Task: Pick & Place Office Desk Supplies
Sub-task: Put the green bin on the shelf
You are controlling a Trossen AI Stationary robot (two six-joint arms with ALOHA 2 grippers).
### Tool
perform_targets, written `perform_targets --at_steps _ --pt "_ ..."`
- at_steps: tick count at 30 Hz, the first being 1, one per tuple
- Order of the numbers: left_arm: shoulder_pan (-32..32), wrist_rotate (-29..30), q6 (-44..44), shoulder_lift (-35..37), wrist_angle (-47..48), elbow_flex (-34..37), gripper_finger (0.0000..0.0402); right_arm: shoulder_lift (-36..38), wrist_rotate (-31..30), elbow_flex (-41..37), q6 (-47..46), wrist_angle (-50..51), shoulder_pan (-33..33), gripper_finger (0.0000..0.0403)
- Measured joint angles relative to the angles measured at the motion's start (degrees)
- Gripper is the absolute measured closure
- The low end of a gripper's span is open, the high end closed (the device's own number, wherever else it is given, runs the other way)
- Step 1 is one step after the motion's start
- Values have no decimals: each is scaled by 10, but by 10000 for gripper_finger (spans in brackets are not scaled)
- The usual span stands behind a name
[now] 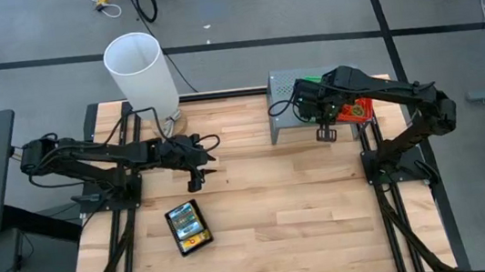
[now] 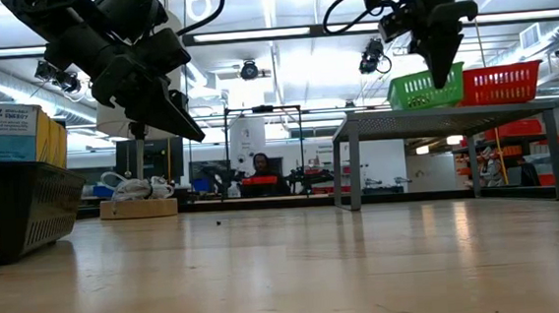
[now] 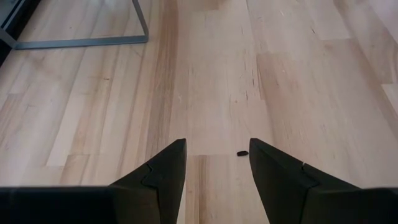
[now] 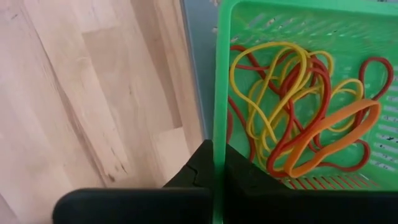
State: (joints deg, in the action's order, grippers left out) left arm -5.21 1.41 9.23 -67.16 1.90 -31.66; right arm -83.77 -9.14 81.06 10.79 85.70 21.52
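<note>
A green tray (image 4: 298, 25) holds yellow, red and orange loop bands (image 4: 292, 112) and sits on the grey riser (image 2: 445, 117) at the far right, beside a red tray (image 2: 499, 84). My right gripper (image 4: 214, 177) points down over the green tray's edge and is shut on it. My left gripper (image 3: 217, 162) hovers open over bare wood at the left centre, slanting down, with nothing between its fingers. A black tray (image 1: 187, 227) with crayon boxes rests flat on the table near the front left. My right gripper pinches the green tray's side wall at its rim (image 4: 216, 143), one finger (image 4: 249, 180) inside the tray and one (image 4: 194, 174) outside. The fingers come from above, pointing down. In the low view the tray's bottom (image 2: 424, 105) looks level with the riser's top.
A tall white cylinder (image 1: 139, 70) stands at the far left behind the left arm. The riser's legs (image 2: 354, 161) stand on the table at the far right. Open wood (image 1: 277, 196) lies across the middle and near side. A tiny dark speck (image 3: 242, 152) lies under the left gripper.
</note>
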Motion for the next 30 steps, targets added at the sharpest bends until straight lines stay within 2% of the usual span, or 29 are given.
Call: perform_targets --at_steps 21,30 --pt "0 0 0 0 0 0 220 -1 -1 -2 6 -54 -1 266" --pt "0 0 0 0 -1 0 220 -1 -18 19 0 -49 -4 245"
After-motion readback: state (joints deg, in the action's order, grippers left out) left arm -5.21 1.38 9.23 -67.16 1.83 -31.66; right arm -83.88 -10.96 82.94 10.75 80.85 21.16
